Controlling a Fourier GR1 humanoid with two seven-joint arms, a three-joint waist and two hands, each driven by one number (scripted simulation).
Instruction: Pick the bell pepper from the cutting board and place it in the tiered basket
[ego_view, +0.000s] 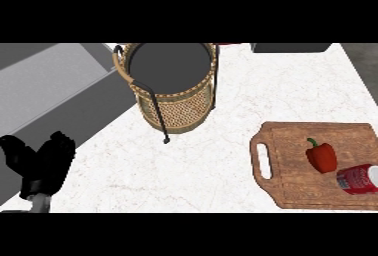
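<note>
Left hand (40, 162) sits at the far left edge of the head view, fingers up and relaxed, holding nothing and touching nothing; it looks to be resting rather than working. Moving right across the pale counter (192, 165), the tiered basket (171, 85) stands near the top middle, a tall wicker cylinder on a dark wire frame, its open top tier showing a grey, unoccupied floor. Further right lies the wooden cutting board (284, 165), its handle slot turned toward the middle of the counter. On the board the red bell pepper (322, 156) lies with its green stem toward the far side and its body toward the near edge, so its long axis runs roughly away from the robot. Just beside it, toward the right edge, lies a red can (359, 179), near but seemingly not touching. The pepper is well apart from the left hand, with the whole counter between them. No right hand shows, yet the pepper lies on that side, so the right arm is probably the better placed for the pick.
</note>
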